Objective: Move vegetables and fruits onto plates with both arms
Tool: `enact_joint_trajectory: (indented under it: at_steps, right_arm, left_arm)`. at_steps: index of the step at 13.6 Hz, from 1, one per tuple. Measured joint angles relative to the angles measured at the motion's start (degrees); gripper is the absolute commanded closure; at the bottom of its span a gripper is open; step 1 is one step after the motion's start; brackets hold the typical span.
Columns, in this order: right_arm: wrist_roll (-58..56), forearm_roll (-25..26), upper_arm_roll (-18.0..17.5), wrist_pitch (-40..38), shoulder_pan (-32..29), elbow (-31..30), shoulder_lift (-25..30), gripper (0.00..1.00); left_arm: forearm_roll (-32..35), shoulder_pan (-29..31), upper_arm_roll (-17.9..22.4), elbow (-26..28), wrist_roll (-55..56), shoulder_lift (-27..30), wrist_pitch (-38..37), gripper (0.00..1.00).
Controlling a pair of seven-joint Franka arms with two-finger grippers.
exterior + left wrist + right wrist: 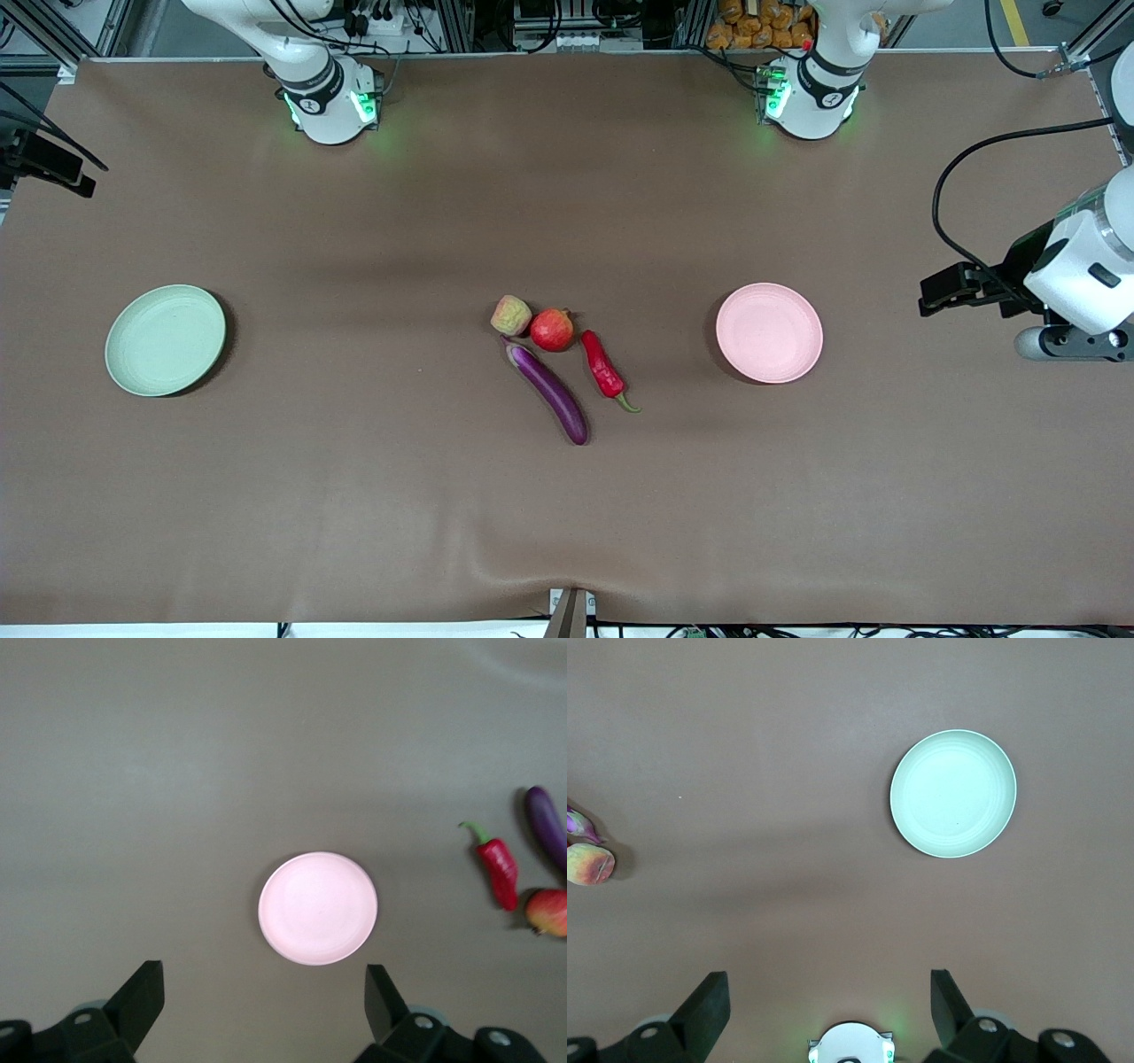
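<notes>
Worktop (354,496): matte brown sheet, wide bare stretches between centre cluster and each plate

Pale green plate (165,339), round, shallow, toward right arm's end; pale pink plate (769,333) toward left arm's end

Centre: glossy slim purple eggplant (551,392), red chili (604,367), round red pomegranate (552,330), peach (511,315), close together

Left claw (264,1001) over pink plate's surroundings, jaws spread, holding nothing; right claw (829,1005) high above worktop, likewise

Brown table (354,496) with two plates (166,339), eggplant (554,394), chili (605,368), two fruits (551,330).
</notes>
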State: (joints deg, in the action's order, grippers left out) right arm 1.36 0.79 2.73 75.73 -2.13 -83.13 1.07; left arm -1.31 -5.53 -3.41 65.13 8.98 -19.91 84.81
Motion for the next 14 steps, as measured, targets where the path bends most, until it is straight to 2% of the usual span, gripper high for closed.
enact_joint_trajectory:
  at_steps: [4, 8, 11, 14]
  right_arm:
    - [0.0, -0.11, -0.01, -0.03, 0.0, 0.0, -0.02, 0.0]
    - [0.0, -0.14, 0.01, -0.13, 0.0, 0.0, -0.04, 0.0]
    - [0.0, -0.14, 0.04, -0.14, -0.01, -0.01, -0.06, 0.0]
    - [0.0, -0.14, 0.05, -0.16, -0.01, -0.01, -0.06, 0.0]
  left_arm:
    - [-3.25, -4.21, -0.2, -0.05, 10.35, -1.91, 7.12, 0.0]
    - [-8.96, -7.17, -0.26, -0.1, 21.08, -5.12, 17.5, 0.0]
    - [-9.36, -11.43, -0.2, -0.17, 32.24, -7.51, 24.74, 0.0]
    - [-9.36, -15.21, -0.18, -0.21, 41.93, -9.83, 28.78, 0.0]
